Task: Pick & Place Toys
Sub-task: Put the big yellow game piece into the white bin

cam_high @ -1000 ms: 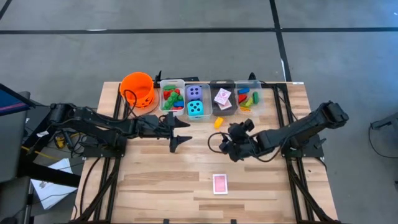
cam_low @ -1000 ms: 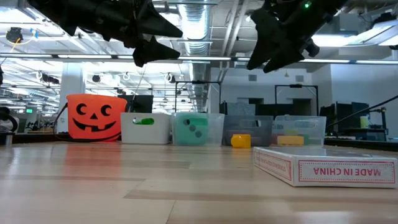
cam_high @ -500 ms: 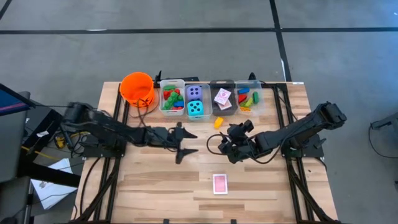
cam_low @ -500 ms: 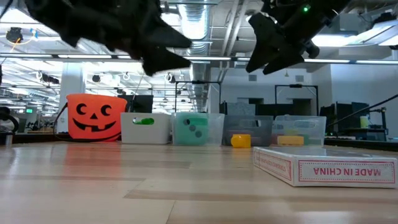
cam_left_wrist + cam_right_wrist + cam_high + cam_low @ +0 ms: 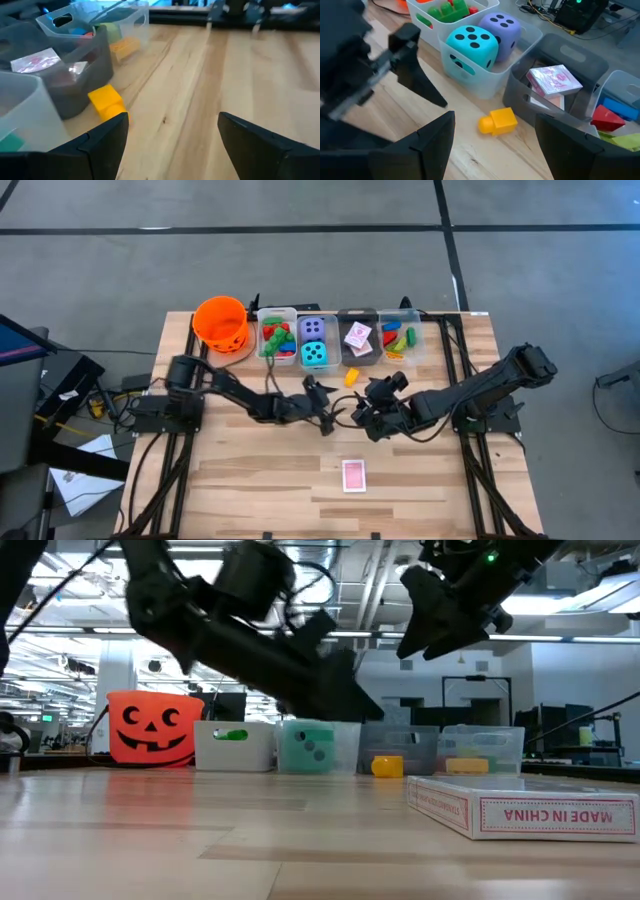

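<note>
— Step?
— Reaching. I have the left gripper (image 5: pixel 327 420) low at mid-table, fingers apart and empty, facing the yellow brick (image 5: pixel 106 101) on the wood just beside the dark bin (image 5: pixel 358 352).
— Right gripper (image 5: pixel 372 406)?
— Waiting nearby, open, empty. Next I'd straddle the brick and close.

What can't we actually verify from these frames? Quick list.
- Exact left gripper height above the table: high view looks straight down; low view shows it only roughly.
- Contents of the dark bin under the pink-backed cards: hidden by the cards and the tinted wall.
- Card box face: low view shows only its side.
- Yellow brick stud count: too small in the high view, angled elsewhere.
</note>
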You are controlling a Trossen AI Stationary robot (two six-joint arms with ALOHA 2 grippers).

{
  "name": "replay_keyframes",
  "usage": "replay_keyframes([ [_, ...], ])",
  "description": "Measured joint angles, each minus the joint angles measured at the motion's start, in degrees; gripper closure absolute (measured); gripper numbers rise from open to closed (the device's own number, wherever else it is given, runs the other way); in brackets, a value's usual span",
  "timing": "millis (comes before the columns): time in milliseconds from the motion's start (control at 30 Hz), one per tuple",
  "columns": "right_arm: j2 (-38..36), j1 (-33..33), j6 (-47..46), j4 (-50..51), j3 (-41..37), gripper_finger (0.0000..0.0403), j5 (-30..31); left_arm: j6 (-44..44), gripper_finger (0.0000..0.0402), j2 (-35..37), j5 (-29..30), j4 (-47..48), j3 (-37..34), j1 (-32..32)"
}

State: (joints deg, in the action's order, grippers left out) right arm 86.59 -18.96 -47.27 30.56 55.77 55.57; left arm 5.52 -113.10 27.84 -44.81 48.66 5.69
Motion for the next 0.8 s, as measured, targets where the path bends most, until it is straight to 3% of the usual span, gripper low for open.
replay_keyframes([
  [400, 0.0, 0.8, 1.4, 0.6, 0.0, 0.0135, 0.0, -1.7, 0.0103, -10.6, 11.9, 2.3, 12.8, -0.5],
  [800, 0.0, 0.9, 2.2, 0.4, 0.0, 0.0135, 0.0, 9.3, 0.0103, -11.6, 12.3, 5.6, 13.7, -3.1],
])
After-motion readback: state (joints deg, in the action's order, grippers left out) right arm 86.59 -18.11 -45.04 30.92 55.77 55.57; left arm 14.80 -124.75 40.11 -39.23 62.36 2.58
